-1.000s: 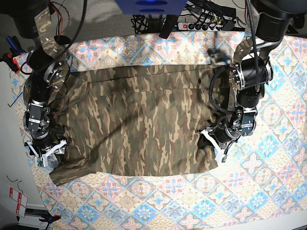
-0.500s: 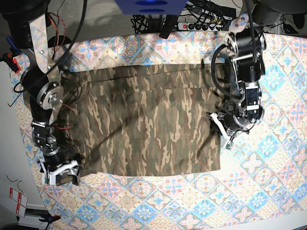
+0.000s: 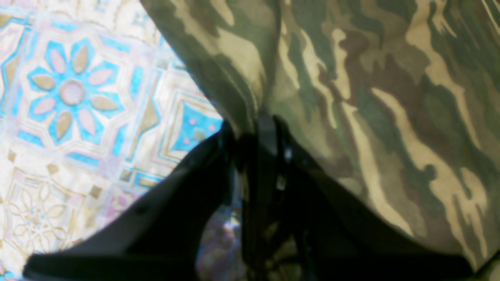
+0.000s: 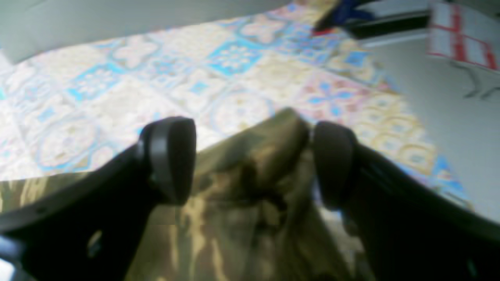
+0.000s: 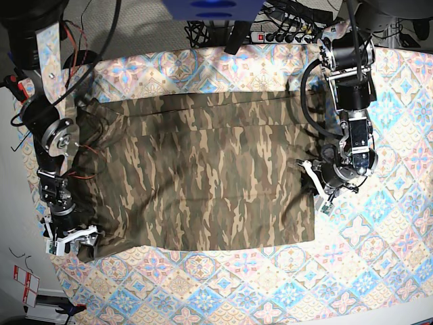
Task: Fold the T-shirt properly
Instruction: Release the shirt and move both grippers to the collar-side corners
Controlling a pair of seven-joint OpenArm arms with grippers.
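We keep the T-shirt [image 5: 203, 176] spread across the middle of the tiled cloth [image 5: 379, 257]. Our left gripper [image 3: 254, 128] pinches 1 side hem for folding; our right gripper [image 4: 250, 160] gapes wide over a corner.

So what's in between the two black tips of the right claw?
A bunched corner of the T-shirt sits between the open right claw's tips, in the right wrist view.
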